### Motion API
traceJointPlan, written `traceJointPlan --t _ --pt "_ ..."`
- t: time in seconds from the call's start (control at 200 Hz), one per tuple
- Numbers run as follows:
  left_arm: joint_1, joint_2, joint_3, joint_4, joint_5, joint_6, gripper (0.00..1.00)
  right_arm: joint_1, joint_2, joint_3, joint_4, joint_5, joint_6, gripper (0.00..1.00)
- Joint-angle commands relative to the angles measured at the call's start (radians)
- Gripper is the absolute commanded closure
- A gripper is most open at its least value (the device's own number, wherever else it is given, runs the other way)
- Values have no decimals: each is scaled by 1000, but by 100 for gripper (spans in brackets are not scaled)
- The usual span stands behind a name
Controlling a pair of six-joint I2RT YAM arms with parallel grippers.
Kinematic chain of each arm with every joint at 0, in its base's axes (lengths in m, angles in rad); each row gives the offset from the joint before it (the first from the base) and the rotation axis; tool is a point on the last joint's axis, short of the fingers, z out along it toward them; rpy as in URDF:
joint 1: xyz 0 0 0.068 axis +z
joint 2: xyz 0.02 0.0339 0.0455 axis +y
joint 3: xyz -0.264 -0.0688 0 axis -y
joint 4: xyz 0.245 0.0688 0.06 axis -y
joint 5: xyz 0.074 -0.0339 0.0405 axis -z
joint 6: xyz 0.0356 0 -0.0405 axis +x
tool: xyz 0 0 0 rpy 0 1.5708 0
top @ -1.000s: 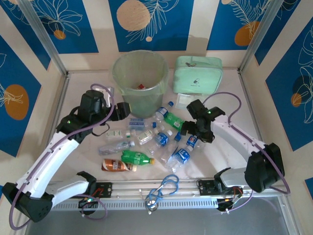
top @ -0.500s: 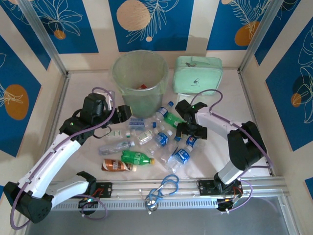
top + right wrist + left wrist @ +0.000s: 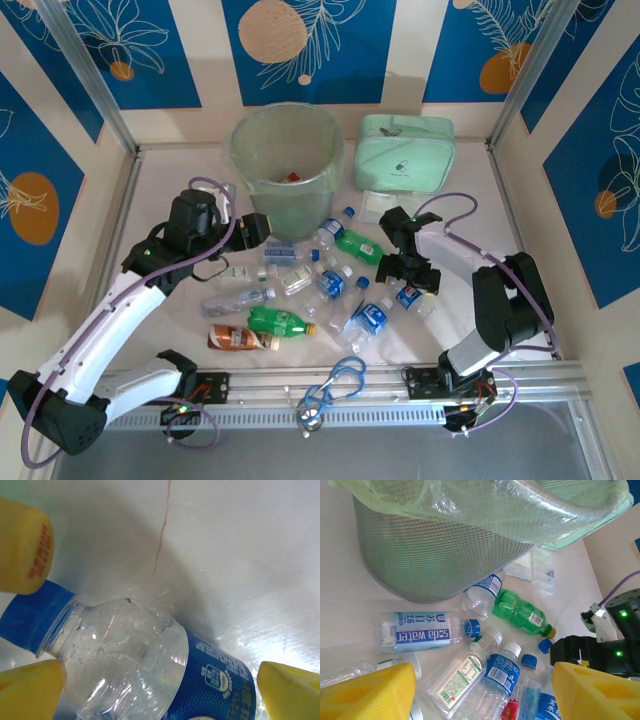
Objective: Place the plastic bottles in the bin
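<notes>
My right end effector (image 3: 408,274) has come down over the rightmost blue-labelled bottle (image 3: 150,670), so I judge a pick comes next. Its jaws stand wide, straddling that bottle on the worktop (image 3: 460,200), not yet clenched. My left end effector (image 3: 254,228) hangs part-open and empty beside the bin (image 3: 250,165).

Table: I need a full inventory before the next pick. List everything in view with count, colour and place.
bin: one, translucent pale green, far centre; red item inside
zip case: one, mint green, right of the bin
clear bottles: about nine, blue labels and caps, table centre
green bottles: two, in the pile
brown-orange bottle: one, near-left of the pile
cord loop: one, blue, near edge
left gripper: yellow fingers, open, above the pile
right gripper: yellow fingers, open, straddling a blue-labelled bottle
</notes>
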Motion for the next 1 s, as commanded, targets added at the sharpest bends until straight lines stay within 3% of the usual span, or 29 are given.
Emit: traceJointPlan --t 0.0,0.365,0.995 --pt "9 7 8 17 25 -8 28 -15 -32 -25 7 -66 10 1" --pt "10 18 16 36 45 -13 28 -49 1 -82 37 -82 29 0" --pt "11 2 15 43 52 -13 27 -98 -66 -146 92 -86 44 28"
